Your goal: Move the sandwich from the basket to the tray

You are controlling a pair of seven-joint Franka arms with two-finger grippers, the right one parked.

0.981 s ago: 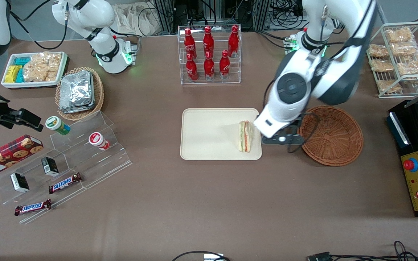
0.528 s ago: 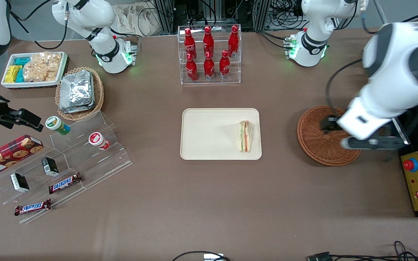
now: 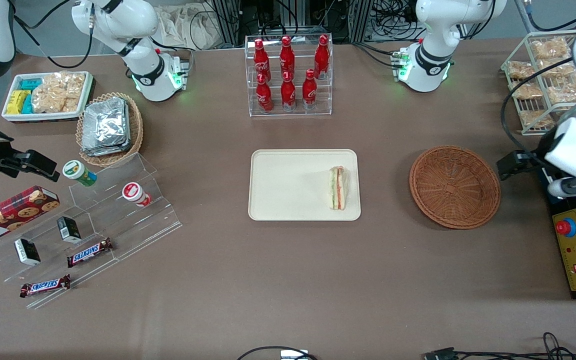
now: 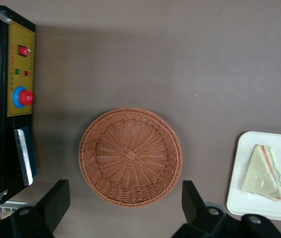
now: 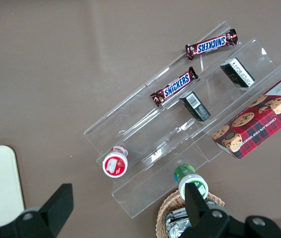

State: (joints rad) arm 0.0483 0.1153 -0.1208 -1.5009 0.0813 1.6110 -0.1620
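While raised, gripper (image 4: 123, 210) spreads wide.

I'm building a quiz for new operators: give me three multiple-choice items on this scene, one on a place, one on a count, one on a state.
1. Where does the sandwich lie?
A. in the basket
B. on the tray
C. on the bare table

2. How many red bottles stand in the clear rack?
A. four
B. six
C. eight

3. How is the gripper?
A. open and empty, above the table near the basket
B. shut on the sandwich
C. resting on the tray

Key: 1 B, it sits at the tray's edge. 2 B, two rows of three. 3 A, its fingers stand apart, holding nothing.
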